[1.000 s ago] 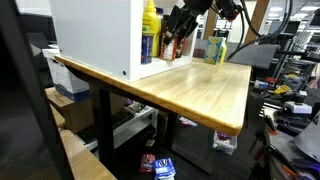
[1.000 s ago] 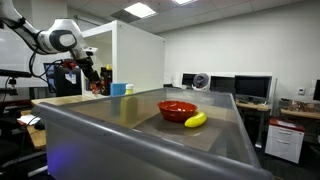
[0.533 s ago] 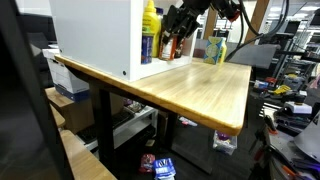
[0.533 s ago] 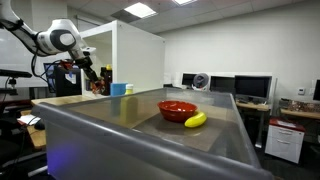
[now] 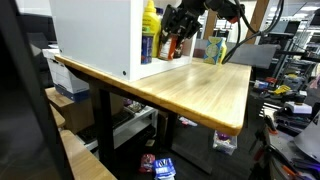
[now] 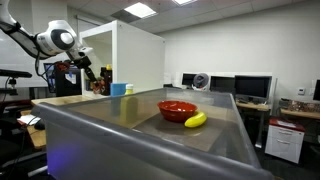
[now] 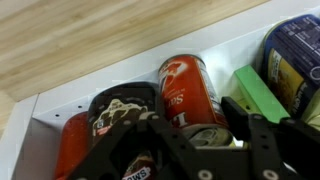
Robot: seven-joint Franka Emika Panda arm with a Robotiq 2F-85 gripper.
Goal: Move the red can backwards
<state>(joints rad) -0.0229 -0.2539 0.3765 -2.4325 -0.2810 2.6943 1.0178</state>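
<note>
Desk (image 5: pixel 190 85): wooden; white cabinet (image 5: pixel 95 35) at far left.
Red can (image 7: pixel 185 90): inside cabinet, among bottles.
Hand (image 7: pixel 196 135): straddles can, likely to shift it back; probably gripping it.

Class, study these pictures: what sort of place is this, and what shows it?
Probably a robotics lab or office: a robot arm at a wooden table, and computer monitors on desks.

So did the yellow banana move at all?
No. The banana lies in the same spot, right beside the red bowl on the grey surface.
</note>
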